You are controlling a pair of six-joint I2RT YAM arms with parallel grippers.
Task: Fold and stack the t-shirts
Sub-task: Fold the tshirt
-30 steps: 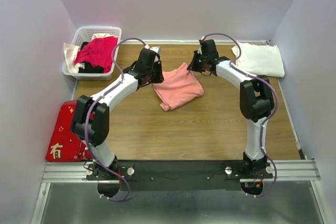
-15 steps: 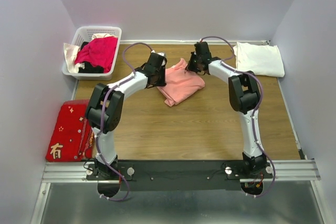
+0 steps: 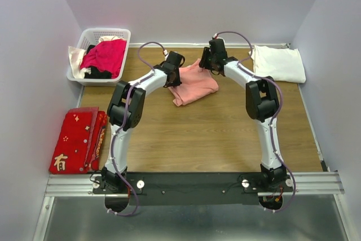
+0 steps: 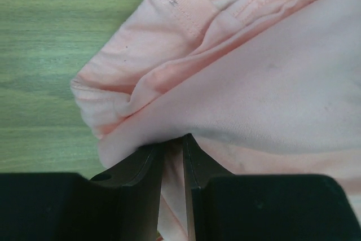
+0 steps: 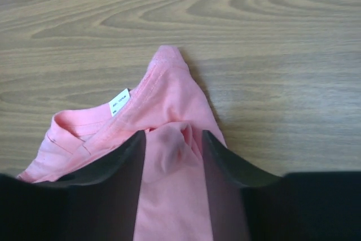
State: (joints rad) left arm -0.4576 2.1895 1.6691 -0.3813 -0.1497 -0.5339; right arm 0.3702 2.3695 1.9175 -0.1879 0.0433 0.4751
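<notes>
1. the pink tee [image 3: 193, 84] lies bunched on the table [image 3: 214, 139], at the far middle, between the 2 grippers. over the last second both arms have carried it away from the bases toward the far edge.
2. the right gripper [image 5: 172, 134] has just let go. its jaws stand apart, and a loose hump of pink cloth sits between them, unpinched.
3. the left gripper [image 4: 173, 139] stays clamped on a fold at the tee's left edge. its jaws are nearly together with cloth between them.
4. the white tee [image 3: 278, 64] lies folded flat at the far right corner, apart from the pink tee.
5. judgement: the release ends a 2-arm carry. 1 side of the pink tee is set down and the other is still held. the tee looks rumpled, not a neat rectangle, so the fold is likely unfinished. stacking with the white tee is not yet done.
</notes>
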